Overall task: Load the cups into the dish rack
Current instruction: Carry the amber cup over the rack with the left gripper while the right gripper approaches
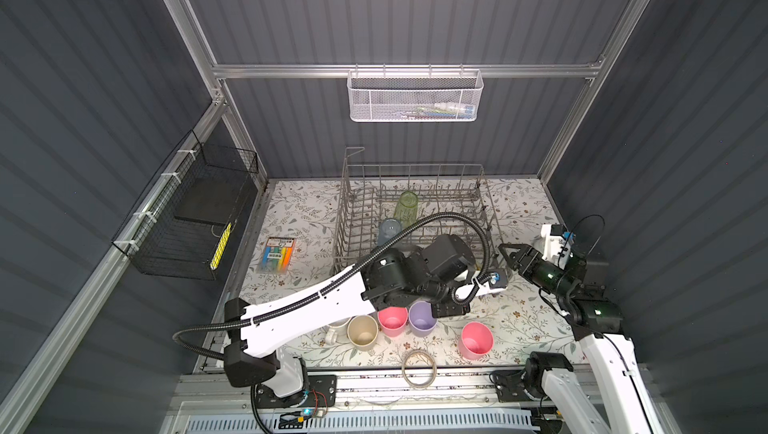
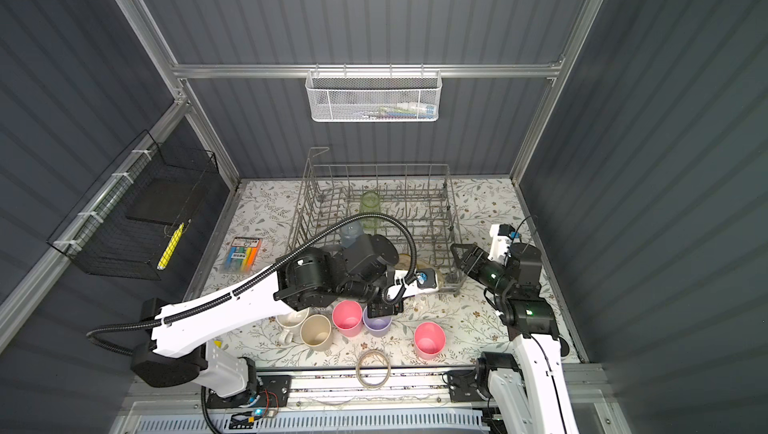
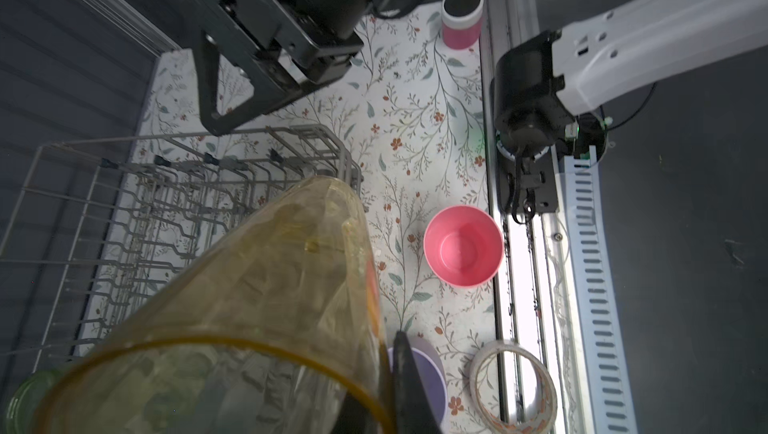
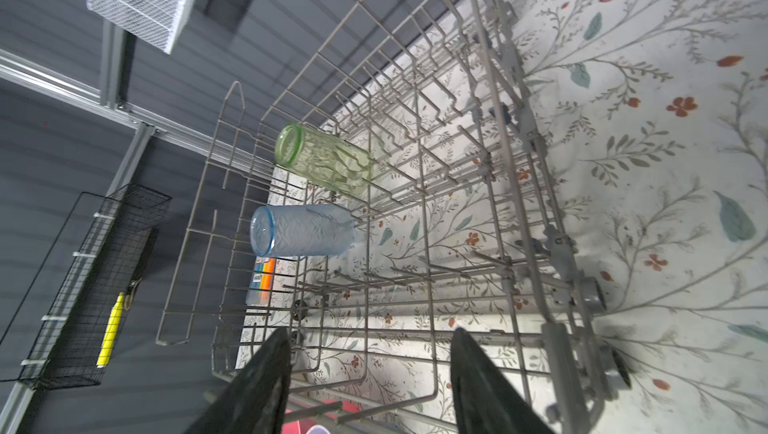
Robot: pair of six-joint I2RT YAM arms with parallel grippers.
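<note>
Amber tumbler (image 3: pixel 257 286): I saw the left gripper (image 3: pixel 386 390) clamped on its rim, one finger (image 3: pixel 405 373) outside the wall. The tumbler hung tilted at the near right corner of the dish rack (image 1: pixel 411 172). The right gripper (image 4: pixel 370 334) stood spread and empty beside the rack's right side. The green tumbler (image 1: pixel 406 207) and blue tumbler (image 1: pixel 388 231) sat inside the rack. On the table (image 1: pixel 299 211), the white mug (image 1: pixel 338 328), beige cup (image 1: pixel 363 330), pink cup (image 1: pixel 392 319), lilac cup (image 1: pixel 422 317) and second pink cup (image 1: pixel 476 339) stood in front of the rack.
</note>
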